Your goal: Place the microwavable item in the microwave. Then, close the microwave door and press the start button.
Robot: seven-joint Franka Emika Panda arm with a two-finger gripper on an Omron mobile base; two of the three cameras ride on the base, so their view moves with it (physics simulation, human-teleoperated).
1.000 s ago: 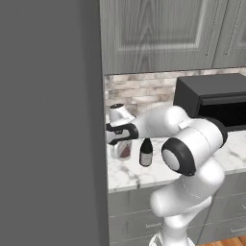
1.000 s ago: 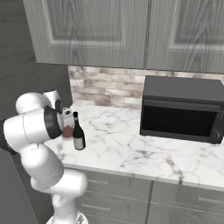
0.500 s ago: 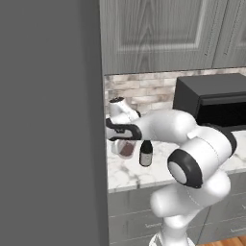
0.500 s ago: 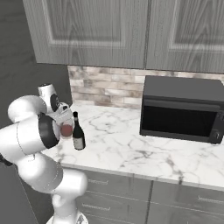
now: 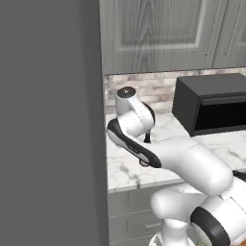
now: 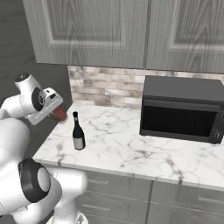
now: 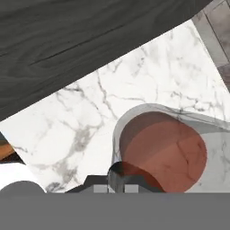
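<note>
Gripper (image 7: 117,179) clamped tight on the rim of the glass tumbler (image 7: 164,150), reddish-brown inside, over the marble counter (image 6: 127,144) at its left end. Wine bottle (image 6: 78,133) just beside, label unreadable; microwave (image 6: 183,109) well apart, right.

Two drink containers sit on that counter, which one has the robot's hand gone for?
The short glass tumbler with reddish-brown contents, at the counter's left end. The taller dark wine bottle stands apart, untouched.

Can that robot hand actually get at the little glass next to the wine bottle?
Probably yes. The gripper is already shut on the rim of the glass; the wine bottle stands off to one side and blocks nothing.
</note>
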